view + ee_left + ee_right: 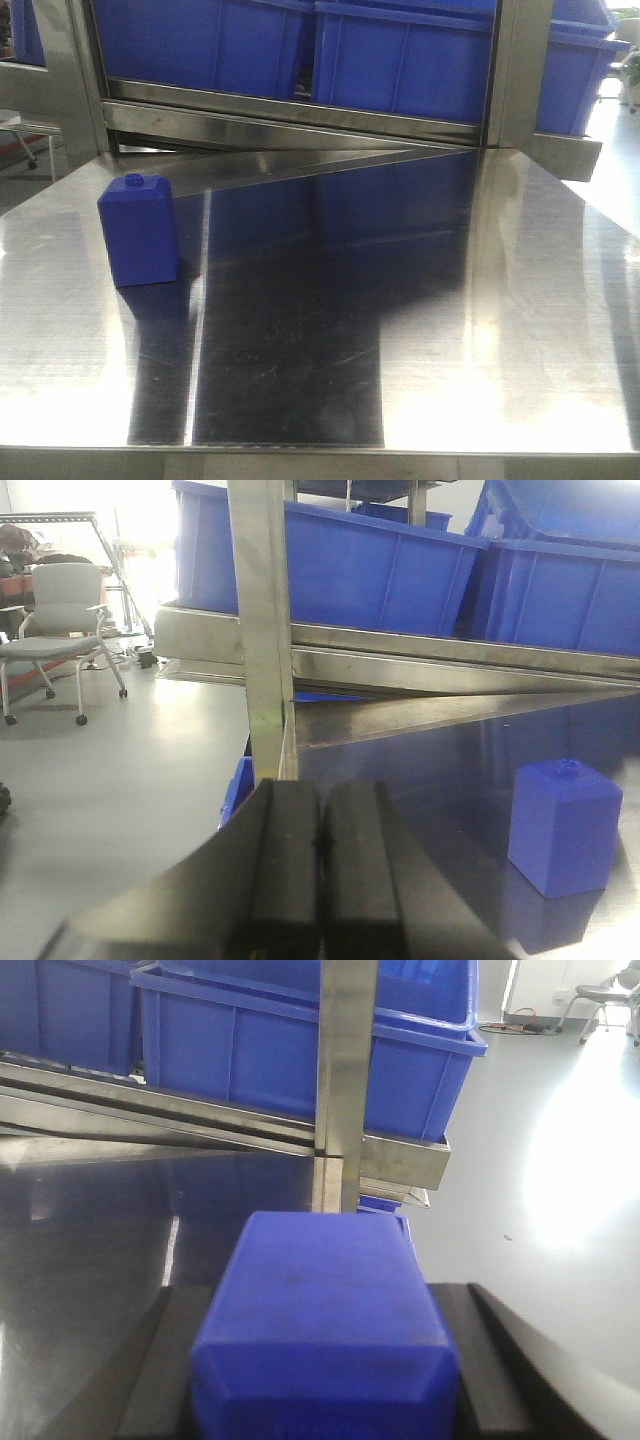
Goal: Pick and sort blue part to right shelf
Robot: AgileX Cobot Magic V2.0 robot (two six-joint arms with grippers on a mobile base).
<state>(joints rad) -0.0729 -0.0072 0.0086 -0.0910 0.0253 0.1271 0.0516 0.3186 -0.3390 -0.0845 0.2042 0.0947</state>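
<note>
- Right pincer [325,1360] clamps the blue part [320,1310], lower centre; left pincer [320,845] is closed and empty
- Lift above the bin [280,1060] rim of the right shelf [400,1160], avoiding its post [347,1060]

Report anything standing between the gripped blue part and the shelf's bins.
The shelf's steel upright post stands straight ahead of the blue part, in front of the blue bin. Nothing else visible blocks the way.

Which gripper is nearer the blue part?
Right. The right gripper has the blue part clamped between its jaws; the left gripper is shut and empty, with the shorter blue block off to its right.
</note>
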